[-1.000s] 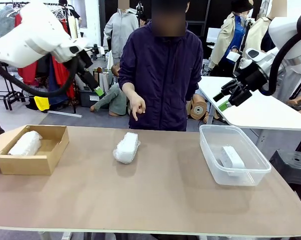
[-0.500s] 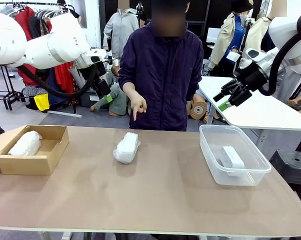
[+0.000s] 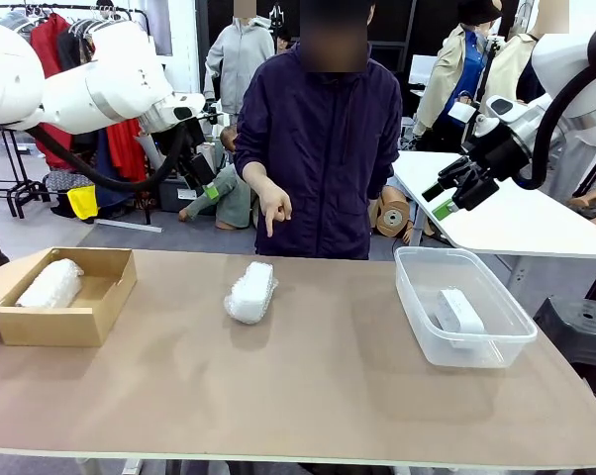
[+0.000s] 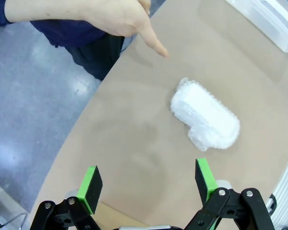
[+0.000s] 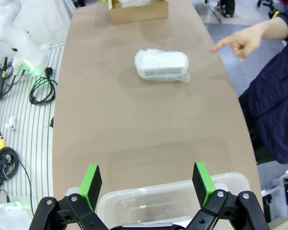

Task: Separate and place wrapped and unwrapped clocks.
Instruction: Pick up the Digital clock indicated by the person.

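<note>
One wrapped clock [image 3: 251, 291], a bubble-wrap bundle, lies on the table's middle near the far edge; a person's hand [image 3: 272, 210] points down at it. A second wrapped clock [image 3: 50, 283] rests in the cardboard box [image 3: 105, 309] at the left. The bare white clock [image 3: 458, 311] lies in the clear tub [image 3: 414, 297] at the right. My left gripper [image 3: 209, 190] hangs high, up and left of the middle bundle, open and empty; its wrist view looks down on that bundle [image 4: 205, 115] beyond the gripper [image 4: 149, 184]. My right gripper [image 3: 445, 205] hovers open above the tub, holding nothing.
In the right wrist view the open gripper [image 5: 146, 184] is over the tub's rim [image 5: 172, 199], with the bundle [image 5: 161, 65], the box [image 5: 134, 13] and the pointing hand [image 5: 239, 42] farther off. A white side table [image 3: 516, 223] stands behind the right arm.
My left arm has swung to the right, toward the person and the middle bundle. The right arm, the clocks and the pointing hand have stayed put.
</note>
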Available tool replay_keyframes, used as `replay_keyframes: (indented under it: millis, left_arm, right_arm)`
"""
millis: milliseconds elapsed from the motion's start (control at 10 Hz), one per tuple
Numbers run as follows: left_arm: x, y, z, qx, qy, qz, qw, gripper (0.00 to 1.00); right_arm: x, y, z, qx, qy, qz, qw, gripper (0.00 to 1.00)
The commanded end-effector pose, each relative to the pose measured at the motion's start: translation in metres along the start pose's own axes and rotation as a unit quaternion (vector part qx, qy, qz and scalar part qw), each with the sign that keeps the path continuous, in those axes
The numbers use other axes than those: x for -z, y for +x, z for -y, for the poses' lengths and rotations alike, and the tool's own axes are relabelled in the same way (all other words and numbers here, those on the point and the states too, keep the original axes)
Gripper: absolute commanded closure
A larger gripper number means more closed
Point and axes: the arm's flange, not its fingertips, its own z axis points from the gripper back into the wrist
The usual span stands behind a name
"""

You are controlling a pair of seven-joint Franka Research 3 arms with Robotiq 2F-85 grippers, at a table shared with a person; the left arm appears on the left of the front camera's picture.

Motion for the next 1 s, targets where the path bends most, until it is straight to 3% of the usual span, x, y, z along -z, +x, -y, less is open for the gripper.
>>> replay_keyframes:
  millis: [0, 300, 700, 800, 900]
  left_arm:
    - [0.014, 0.007, 0.002, -0.042, -0.003, -0.018, 0.999, 0.0]
    - [0.054, 0.035, 0.03, -0.157, 0.029, -0.061, 0.985, 0.0]
    - [0.128, 0.061, 0.069, -0.228, 0.097, -0.138, 0.959, 0.0]
    - [0.139, 0.06, 0.072, -0.243, 0.105, -0.148, 0.953, 0.0]
    - [0.154, 0.063, 0.08, -0.261, 0.115, -0.127, 0.95, 0.0]
  right_arm:
    - [-0.001, 0.003, 0.0, 0.006, -0.002, 0.0, 1.0, 0.0]
    - [-0.001, 0.003, 0.0, 0.006, -0.002, 0.0, 1.0, 0.0]
    - [-0.001, 0.003, 0.0, 0.006, -0.002, 0.0, 1.0, 0.0]
    - [-0.001, 0.003, 0.0, 0.006, -0.002, 0.0, 1.0, 0.0]
    - [-0.001, 0.003, 0.0, 0.006, -0.002, 0.0, 1.0, 0.0]
